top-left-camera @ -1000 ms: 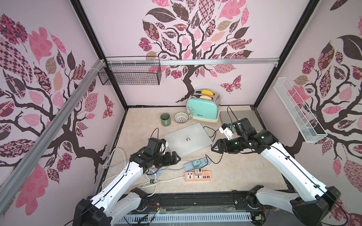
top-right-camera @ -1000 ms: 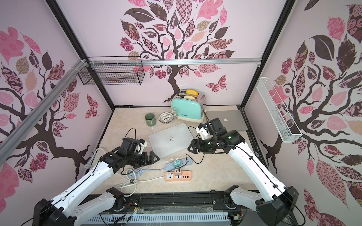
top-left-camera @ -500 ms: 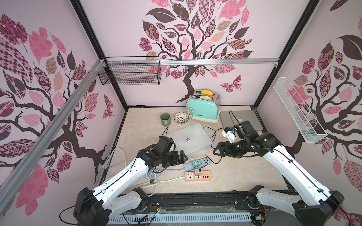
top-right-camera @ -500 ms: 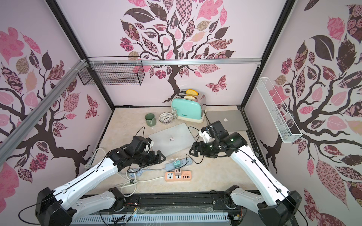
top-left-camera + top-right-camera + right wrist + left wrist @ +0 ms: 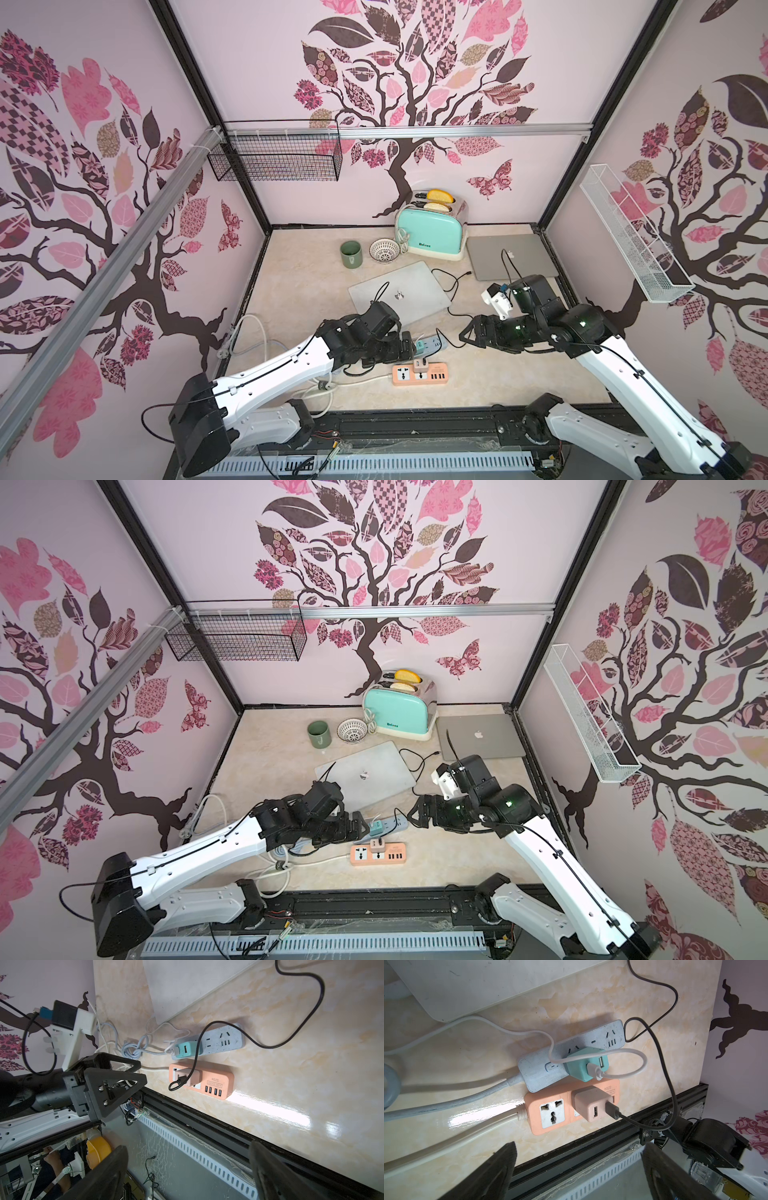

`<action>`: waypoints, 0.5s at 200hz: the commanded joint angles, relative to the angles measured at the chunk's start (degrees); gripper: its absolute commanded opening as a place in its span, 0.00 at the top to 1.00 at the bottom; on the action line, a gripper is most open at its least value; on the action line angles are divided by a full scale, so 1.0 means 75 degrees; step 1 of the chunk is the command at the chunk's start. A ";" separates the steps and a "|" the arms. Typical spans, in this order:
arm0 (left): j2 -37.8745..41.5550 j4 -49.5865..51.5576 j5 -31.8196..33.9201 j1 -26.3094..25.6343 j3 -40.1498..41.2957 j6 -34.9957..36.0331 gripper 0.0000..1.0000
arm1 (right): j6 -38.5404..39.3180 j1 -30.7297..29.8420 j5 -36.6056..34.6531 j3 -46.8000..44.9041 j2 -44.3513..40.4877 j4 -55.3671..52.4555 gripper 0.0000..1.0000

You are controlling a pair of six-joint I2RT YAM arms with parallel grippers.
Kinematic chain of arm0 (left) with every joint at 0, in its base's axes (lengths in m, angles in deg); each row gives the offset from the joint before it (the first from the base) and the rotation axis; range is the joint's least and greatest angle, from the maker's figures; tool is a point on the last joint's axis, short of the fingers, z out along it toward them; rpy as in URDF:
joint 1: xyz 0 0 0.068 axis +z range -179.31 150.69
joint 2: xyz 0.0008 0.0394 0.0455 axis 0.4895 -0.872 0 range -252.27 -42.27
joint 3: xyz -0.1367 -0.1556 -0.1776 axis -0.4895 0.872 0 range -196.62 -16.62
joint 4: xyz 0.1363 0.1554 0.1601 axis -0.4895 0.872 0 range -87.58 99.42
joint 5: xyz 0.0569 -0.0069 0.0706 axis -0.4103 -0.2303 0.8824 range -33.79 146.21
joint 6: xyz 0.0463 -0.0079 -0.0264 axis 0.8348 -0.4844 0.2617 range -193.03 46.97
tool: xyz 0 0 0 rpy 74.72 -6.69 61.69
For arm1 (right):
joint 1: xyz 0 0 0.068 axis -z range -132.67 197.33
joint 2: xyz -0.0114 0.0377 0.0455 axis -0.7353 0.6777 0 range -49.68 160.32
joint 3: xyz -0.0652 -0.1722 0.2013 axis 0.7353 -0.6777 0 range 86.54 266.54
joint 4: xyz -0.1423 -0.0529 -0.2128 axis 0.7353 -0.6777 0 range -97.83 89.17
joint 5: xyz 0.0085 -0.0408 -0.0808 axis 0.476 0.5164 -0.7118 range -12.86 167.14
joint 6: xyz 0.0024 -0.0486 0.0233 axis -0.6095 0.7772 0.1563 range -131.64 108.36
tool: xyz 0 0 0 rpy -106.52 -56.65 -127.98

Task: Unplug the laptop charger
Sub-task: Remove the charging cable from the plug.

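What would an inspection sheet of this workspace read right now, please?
Surface: beige marbled tabletop, glossy.
Job's things: teal charger seated in grey power strip; beige charger seated in orange power strip; silver laptop closed.
Clutter: green mug, white slotted bowl, toaster holding bread, second laptop.
Grippers: left gripper open, empty, near the strips; right gripper open, empty.
Cables: white cable in teal charger; black cable in beige charger; strip leads tangled.
Surroundings: tree-decal walls, black wire basket, white wire rack.
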 commanded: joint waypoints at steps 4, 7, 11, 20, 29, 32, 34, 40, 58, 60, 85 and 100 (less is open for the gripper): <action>0.0075 -0.0017 -0.0118 -0.0025 0.0121 0.0113 0.02 | -0.0411 -0.0188 0.0359 -0.0465 -0.0162 0.0654 0.07; 0.0089 -0.0015 -0.0124 -0.0025 0.0175 0.0138 0.02 | -0.0490 -0.0258 0.0392 -0.0570 -0.0168 0.0786 0.07; 0.0105 -0.0024 -0.0146 -0.0025 0.0256 0.0154 0.02 | -0.0586 -0.0386 0.0402 -0.0709 -0.0165 0.0974 0.07; 0.0155 -0.0156 -0.0273 -0.0025 0.0496 0.0097 0.02 | -0.0828 -0.0769 0.0254 -0.0930 -0.0120 0.1262 0.07; 0.0213 -0.0453 -0.0447 -0.0025 0.0765 -0.0068 0.02 | -0.1013 -0.1136 -0.0006 -0.1017 -0.0026 0.1305 0.07; 0.0229 -0.0585 -0.0507 -0.0035 0.0865 -0.0138 0.02 | -0.1075 -0.1274 -0.0115 -0.1028 0.0004 0.1306 0.07; 0.0249 -0.0689 -0.0547 -0.0036 0.0930 -0.0173 0.02 | -0.1111 -0.1368 -0.0173 -0.1030 0.0024 0.1306 0.07; 0.0282 -0.0920 -0.0640 -0.0048 0.1086 -0.0266 0.02 | -0.1222 -0.1599 -0.0388 -0.1086 0.0050 0.1339 0.07; 0.0259 -0.1035 -0.0653 -0.0048 0.1201 -0.0282 0.02 | -0.1605 -0.2088 -0.0759 -0.1391 0.0028 0.1779 0.07; 0.0241 -0.1027 -0.0648 -0.0048 0.1202 -0.0279 0.02 | -0.1657 -0.2111 -0.0770 -0.1434 0.0030 0.1840 0.07; 0.0200 -0.1211 -0.0634 -0.0106 0.1322 -0.0319 0.04 | -0.1854 -0.2277 -0.0886 -0.1691 0.0255 0.2412 0.08; 0.0164 -0.1450 -0.0656 -0.0118 0.1417 -0.0394 0.07 | -0.1814 -0.2316 -0.0938 -0.1742 0.0500 0.2684 0.10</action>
